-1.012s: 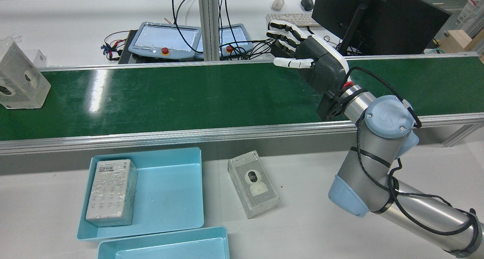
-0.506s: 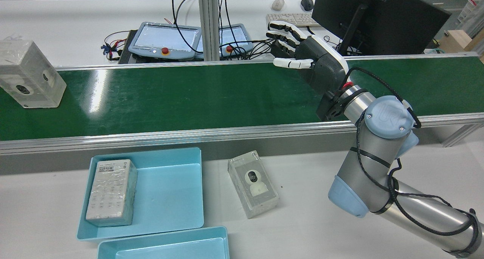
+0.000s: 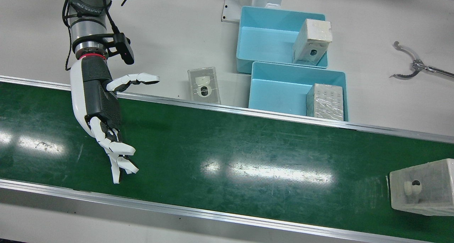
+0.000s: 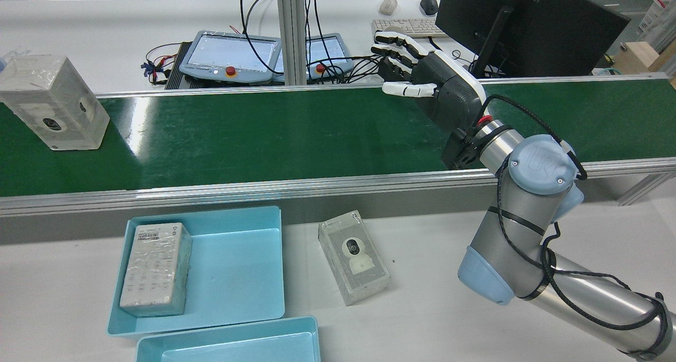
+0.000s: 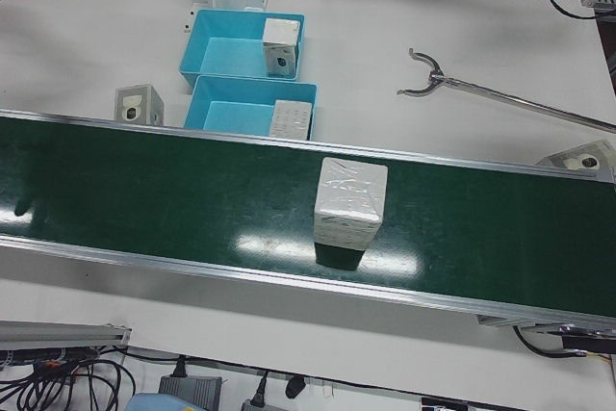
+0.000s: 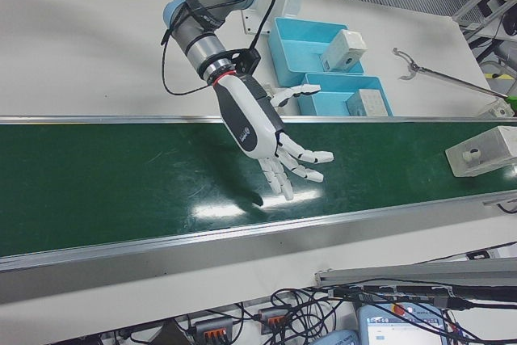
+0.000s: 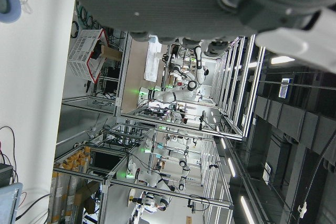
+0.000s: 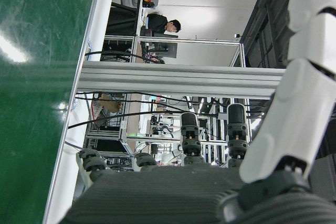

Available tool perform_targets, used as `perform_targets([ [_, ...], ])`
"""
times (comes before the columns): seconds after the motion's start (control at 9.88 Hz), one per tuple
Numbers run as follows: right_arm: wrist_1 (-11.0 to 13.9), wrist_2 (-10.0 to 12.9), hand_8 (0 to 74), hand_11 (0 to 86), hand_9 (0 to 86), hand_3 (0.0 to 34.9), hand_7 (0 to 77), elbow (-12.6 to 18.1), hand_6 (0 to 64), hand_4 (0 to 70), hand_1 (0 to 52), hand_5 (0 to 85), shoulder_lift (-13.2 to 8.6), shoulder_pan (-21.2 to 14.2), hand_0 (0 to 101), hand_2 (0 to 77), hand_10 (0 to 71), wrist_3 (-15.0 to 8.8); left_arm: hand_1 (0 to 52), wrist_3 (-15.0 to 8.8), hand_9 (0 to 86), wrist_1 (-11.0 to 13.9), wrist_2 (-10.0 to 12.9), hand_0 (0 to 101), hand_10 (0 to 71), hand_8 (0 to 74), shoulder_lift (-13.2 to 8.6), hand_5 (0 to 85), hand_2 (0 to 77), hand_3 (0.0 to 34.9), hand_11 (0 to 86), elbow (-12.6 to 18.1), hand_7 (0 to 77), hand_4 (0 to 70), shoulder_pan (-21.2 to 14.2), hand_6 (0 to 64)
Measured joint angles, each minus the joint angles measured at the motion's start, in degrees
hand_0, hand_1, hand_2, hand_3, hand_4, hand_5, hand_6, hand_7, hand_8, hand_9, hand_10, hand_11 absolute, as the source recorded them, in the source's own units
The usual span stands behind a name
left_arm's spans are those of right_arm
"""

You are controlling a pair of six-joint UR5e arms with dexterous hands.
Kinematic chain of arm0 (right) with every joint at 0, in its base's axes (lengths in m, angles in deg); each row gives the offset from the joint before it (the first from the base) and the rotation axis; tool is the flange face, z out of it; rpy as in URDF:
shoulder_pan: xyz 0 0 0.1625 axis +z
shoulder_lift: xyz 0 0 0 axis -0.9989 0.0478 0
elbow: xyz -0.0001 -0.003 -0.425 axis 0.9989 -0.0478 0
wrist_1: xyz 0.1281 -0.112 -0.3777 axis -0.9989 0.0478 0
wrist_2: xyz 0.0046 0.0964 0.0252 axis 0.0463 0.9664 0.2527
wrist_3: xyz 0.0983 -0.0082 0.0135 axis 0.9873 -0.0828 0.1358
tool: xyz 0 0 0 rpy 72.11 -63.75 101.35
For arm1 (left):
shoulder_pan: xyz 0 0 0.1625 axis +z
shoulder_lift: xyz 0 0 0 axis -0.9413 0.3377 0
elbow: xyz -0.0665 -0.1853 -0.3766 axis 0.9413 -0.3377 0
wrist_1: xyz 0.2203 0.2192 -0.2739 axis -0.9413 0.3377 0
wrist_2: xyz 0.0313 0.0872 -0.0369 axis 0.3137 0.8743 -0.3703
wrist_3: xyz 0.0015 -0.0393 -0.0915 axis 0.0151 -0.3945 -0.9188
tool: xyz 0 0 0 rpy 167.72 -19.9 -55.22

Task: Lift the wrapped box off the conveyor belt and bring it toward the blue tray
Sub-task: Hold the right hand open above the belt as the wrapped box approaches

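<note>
A wrapped box (image 4: 53, 103) with a camera picture stands upright on the green conveyor belt (image 4: 290, 135) at its far left in the rear view. It also shows in the front view (image 3: 422, 191) and in the left-front view (image 5: 351, 201). My right hand (image 4: 422, 82) is open above the belt, fingers spread, well apart from the box, as the front view (image 3: 103, 108) shows too. A blue tray (image 4: 237, 267) lies on the white table beside the belt. The palm, thumb and fingertips of my left hand (image 7: 210, 3) show, in its own view.
The blue tray holds a wrapped box (image 4: 153, 269). A second blue tray (image 3: 269, 33) behind it holds another box (image 3: 312, 37). A further wrapped box (image 4: 354, 256) lies on the table between the tray and my right arm. A metal grabber tool (image 3: 411, 64) lies beyond the trays.
The wrapped box has ridden the belt to the right in the rear view, toward my right hand. The right hand has barely moved.
</note>
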Motion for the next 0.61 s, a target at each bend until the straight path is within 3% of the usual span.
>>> perform_targets([
  [0.61, 0.0, 0.0, 0.0, 6.5, 1.6, 30.2, 17.5, 0.0, 0.0, 9.3, 8.7, 25.6, 0.0, -0.5, 40, 16.9, 3.8, 0.0, 0.0, 0.0, 0.5, 0.0, 0.0, 0, 0.5, 0.0, 0.0, 0.5, 1.1, 0.0, 0.0, 0.0, 0.5, 0.5, 0.0, 0.5],
])
